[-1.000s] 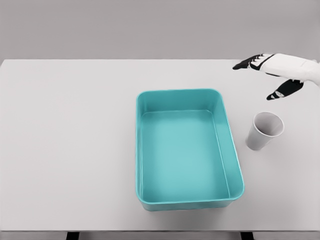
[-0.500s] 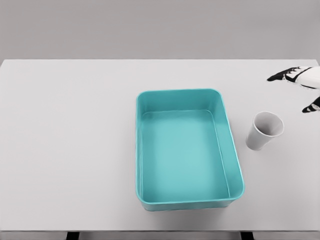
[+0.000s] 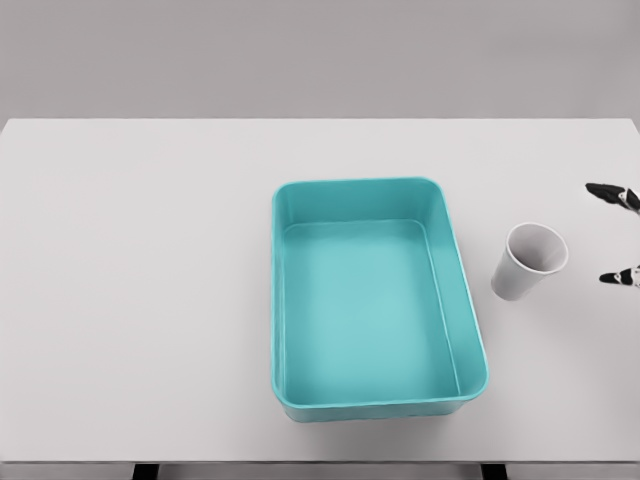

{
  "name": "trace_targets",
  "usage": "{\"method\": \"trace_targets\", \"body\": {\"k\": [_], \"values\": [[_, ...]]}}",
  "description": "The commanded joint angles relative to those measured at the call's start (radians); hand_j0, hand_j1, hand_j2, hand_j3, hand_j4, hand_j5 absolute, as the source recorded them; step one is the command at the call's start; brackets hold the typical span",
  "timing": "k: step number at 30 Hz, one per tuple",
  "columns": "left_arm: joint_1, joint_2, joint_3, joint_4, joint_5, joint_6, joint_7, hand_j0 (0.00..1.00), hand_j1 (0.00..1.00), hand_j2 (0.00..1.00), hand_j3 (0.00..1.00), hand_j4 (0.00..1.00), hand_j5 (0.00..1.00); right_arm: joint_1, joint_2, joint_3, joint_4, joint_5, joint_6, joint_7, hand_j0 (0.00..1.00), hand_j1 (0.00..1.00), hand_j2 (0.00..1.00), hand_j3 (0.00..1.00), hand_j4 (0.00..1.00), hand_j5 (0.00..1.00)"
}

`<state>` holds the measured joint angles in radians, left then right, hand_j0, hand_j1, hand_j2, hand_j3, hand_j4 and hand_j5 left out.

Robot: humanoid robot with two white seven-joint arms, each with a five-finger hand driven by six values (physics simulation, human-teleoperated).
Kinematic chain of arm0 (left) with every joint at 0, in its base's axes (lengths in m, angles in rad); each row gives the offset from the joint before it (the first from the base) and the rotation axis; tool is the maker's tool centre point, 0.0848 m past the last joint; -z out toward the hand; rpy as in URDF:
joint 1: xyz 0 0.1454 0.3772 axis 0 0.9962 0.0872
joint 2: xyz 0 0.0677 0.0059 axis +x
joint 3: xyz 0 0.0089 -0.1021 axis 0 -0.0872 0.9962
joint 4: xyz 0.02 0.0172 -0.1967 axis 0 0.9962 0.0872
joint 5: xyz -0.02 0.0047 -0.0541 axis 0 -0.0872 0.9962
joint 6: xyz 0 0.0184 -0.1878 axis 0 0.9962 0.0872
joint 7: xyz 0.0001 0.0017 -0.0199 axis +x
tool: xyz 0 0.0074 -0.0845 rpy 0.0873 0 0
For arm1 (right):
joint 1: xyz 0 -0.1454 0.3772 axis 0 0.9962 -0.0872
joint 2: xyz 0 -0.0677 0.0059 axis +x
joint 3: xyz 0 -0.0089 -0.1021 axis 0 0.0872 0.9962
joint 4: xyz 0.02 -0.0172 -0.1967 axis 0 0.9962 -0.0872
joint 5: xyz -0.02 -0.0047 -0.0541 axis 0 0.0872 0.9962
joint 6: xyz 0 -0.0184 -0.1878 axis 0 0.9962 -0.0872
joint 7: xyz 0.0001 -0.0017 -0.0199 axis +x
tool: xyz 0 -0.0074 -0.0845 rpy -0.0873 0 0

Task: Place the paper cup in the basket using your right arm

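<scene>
Cup (image 3: 529, 261): white paper, upright, mouth open, on the worktop (image 3: 150, 260) just right of the basket (image 3: 378, 403), apart from it; not yet grasped. Basket: teal, holding nothing, central, placed to receive the cup. Right hand (image 3: 618, 235): only dark fingers (image 3: 606, 190) show at the right edge, spread apart, level with the cup, touching nothing. Left arm: out of view.

I see a simulated test scene: plain white bench (image 3: 150, 300), featureless grey backdrop, flat rendered surfaces.
</scene>
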<state>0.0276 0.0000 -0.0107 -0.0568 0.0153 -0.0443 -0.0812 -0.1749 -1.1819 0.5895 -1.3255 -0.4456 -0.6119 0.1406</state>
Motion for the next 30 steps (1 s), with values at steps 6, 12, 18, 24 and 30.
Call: {"method": "trace_targets", "body": {"k": [6, 12, 18, 24, 30], "values": [[0.0, 0.0, 0.0, 0.0, 0.0, 0.0, 0.0, 1.0, 1.0, 1.0, 1.0, 1.0, 1.0, 0.055, 0.068, 0.003, -0.008, -0.016, 0.001, -0.029, 1.0, 1.0, 1.0, 1.0, 1.0, 1.0], [0.0, 0.0, 0.0, 0.0, 0.0, 0.0, 0.0, 1.0, 1.0, 1.0, 1.0, 1.0, 1.0, 0.06, 0.105, 0.004, -0.012, -0.015, 0.001, -0.029, 1.0, 1.0, 1.0, 1.0, 1.0, 1.0], [0.0, 0.0, 0.0, 0.0, 0.0, 0.0, 0.0, 1.0, 1.0, 1.0, 1.0, 1.0, 1.0, 0.046, 0.148, 0.003, -0.011, -0.016, 0.001, -0.029, 1.0, 1.0, 1.0, 1.0, 1.0, 1.0], [0.0, 0.0, 0.0, 0.0, 0.0, 0.0, 0.0, 1.0, 1.0, 1.0, 1.0, 1.0, 1.0, 0.044, 0.173, 0.004, -0.009, -0.018, 0.001, -0.035, 1.0, 1.0, 1.0, 1.0, 1.0, 1.0], [0.0, 0.0, 0.0, 0.0, 0.0, 0.0, 0.0, 1.0, 1.0, 1.0, 1.0, 1.0, 1.0, 0.044, 0.188, 0.007, -0.012, -0.015, 0.001, -0.036, 1.0, 1.0, 1.0, 1.0, 1.0, 1.0]]}}
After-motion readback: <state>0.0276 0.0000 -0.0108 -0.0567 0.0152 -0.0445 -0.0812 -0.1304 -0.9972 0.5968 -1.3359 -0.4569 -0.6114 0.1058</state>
